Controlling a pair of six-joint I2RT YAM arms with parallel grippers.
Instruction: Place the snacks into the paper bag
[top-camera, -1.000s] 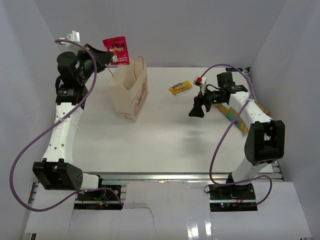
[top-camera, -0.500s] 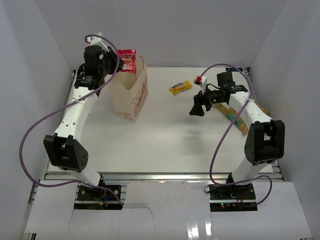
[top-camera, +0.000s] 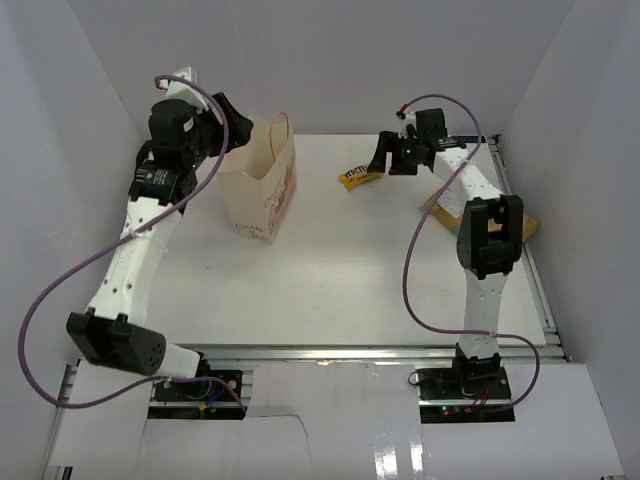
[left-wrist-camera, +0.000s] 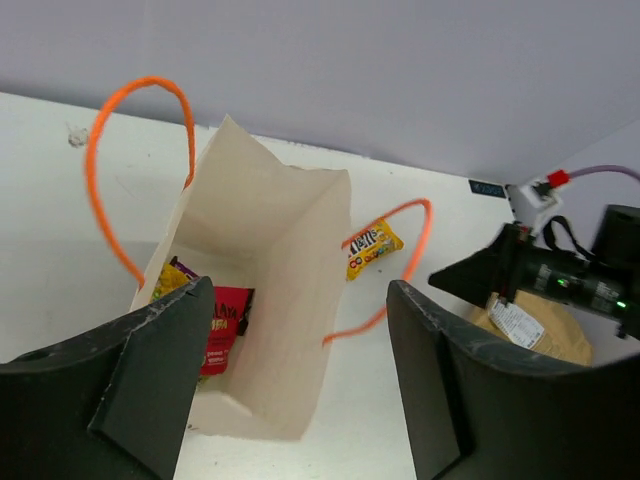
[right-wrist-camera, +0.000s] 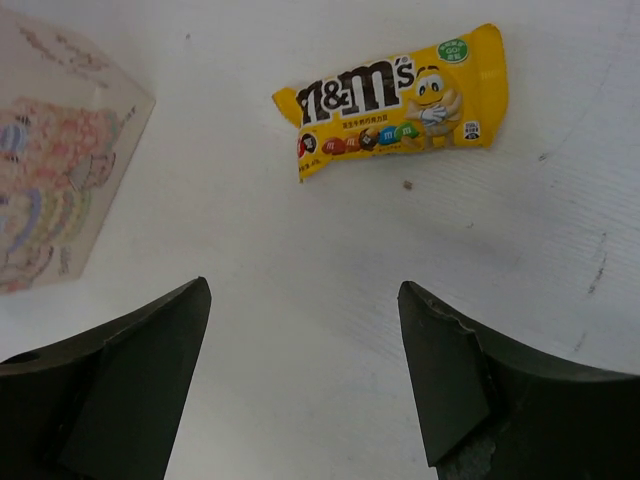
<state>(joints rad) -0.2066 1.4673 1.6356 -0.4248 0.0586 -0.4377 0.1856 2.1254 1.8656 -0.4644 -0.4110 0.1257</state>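
Your left pincer (left-wrist-camera: 300, 290) is hanging with its jaws apart, directly over the open mouth of the cream paper gift bag (left-wrist-camera: 265, 215). The pink-red crinkly packet (left-wrist-camera: 228, 322), clamped a moment ago, is now lying on the bag floor beneath the jaws, so that snack is delivered. Your right pincer (right-wrist-camera: 302, 290) has moved toward the back of the table, jaws apart, and the yellow wrapped candy packet (right-wrist-camera: 400, 95) is lying just ahead of it, probably next.
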